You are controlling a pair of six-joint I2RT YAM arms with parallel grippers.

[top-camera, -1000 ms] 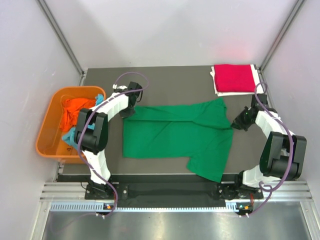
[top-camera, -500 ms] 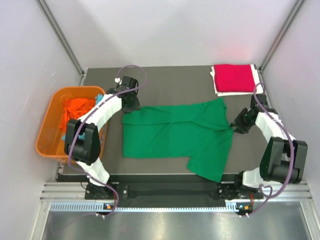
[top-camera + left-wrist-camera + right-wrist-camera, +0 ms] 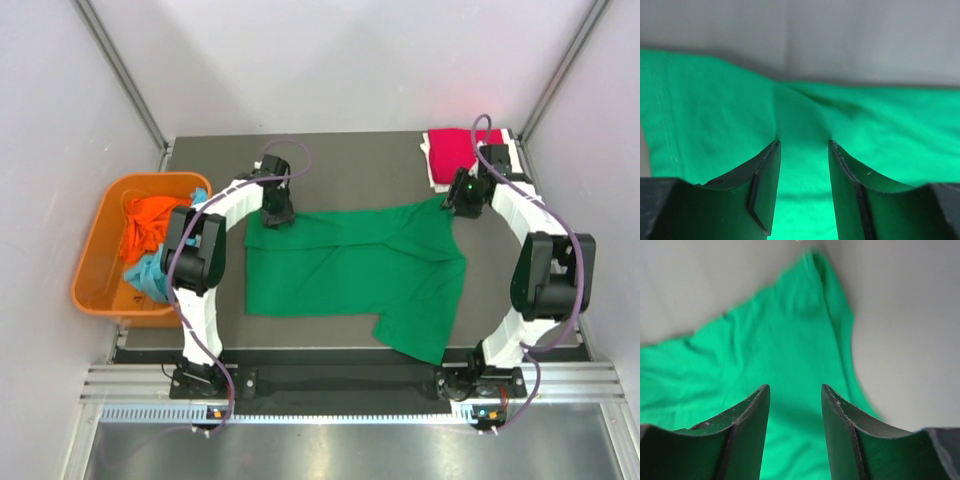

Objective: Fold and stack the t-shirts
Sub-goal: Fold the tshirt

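Cloth fills both of my wrist views: the green t-shirt point(image 3: 350, 270) lies partly folded across the middle of the desk point(image 3: 350, 160), its long side running left to right. One sleeve reaches toward the near edge on the right and the other is folded in on the shirt. My left gripper point(image 3: 277, 213) is over the shirt's far left corner. In the left wrist view its fingers point(image 3: 767, 170) stand apart with a clear gap, green fabric showing between them and a soft ridge in the cloth running away from that gap. Whether the tips touch the cloth I cannot tell. My right gripper point(image 3: 460, 198) is over the shirt's far right corner, its fingers point(image 3: 747, 425) likewise spread and pinching nothing, and the cloth narrows away from them onto the bare grey surface. The red t-shirt point(image 3: 465, 152) lies folded in the far right corner of the desk, just beyond my right gripper and partly hidden by my right arm. Off the left edge of the desk stands the orange tub point(image 3: 100, 280), holding the crumpled orange t-shirt point(image 3: 150, 222) and the light blue t-shirt point(image 3: 150, 277), the blue one nearer the near edge.
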